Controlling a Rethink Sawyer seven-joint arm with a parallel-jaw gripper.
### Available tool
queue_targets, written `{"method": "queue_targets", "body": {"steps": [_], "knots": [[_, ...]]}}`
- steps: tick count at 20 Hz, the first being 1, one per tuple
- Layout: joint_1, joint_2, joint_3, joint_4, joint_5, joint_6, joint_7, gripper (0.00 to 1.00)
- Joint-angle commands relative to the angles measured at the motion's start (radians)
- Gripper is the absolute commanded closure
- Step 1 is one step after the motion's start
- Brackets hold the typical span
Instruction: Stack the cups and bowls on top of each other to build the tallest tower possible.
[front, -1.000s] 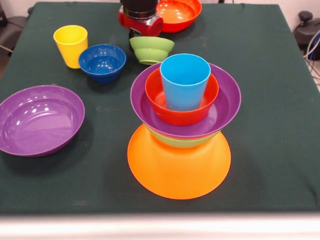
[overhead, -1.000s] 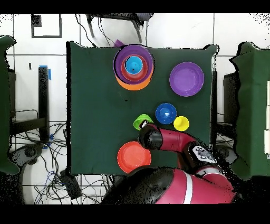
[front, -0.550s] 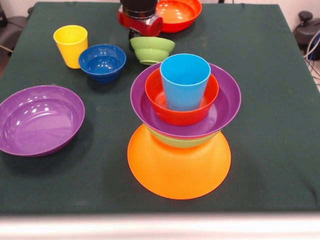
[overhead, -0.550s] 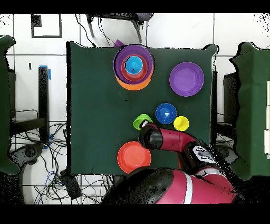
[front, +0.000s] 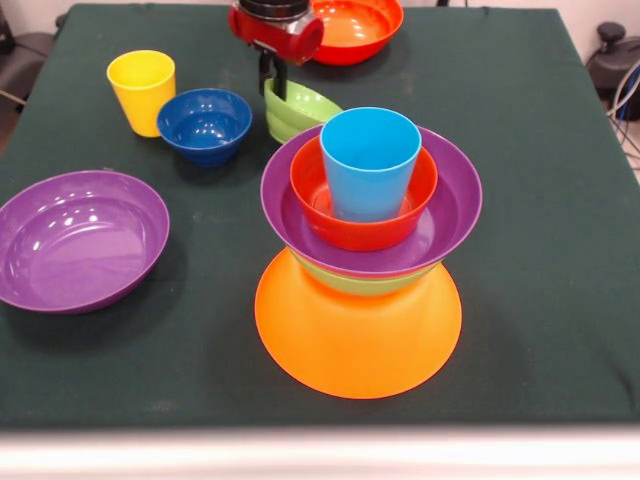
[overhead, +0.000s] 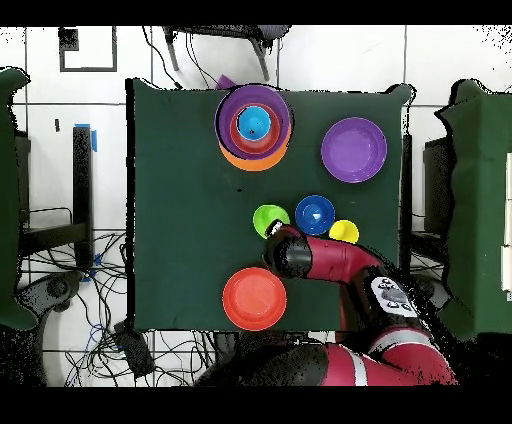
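Behind the tower (front: 365, 250), green bowl (front: 295, 110) tilted, jaws clamped on its rim.

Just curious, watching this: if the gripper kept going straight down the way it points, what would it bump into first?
Probably the small green bowl itself: the gripper is shut on its rim, holding it tilted. Below that lies only the green tablecloth, though depth is uncertain.
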Motion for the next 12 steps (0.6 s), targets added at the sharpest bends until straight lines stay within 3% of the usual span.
{"method": "queue_targets", "body": {"steps": [1, 12], "knots": [[0.009, 0.006, 0.093, -0.079, 0.002, 0.132, -0.031, 1.0], [0.001, -0.019, 0.104, -0.064, 0.013, 0.162, -0.011, 1.0]]}}
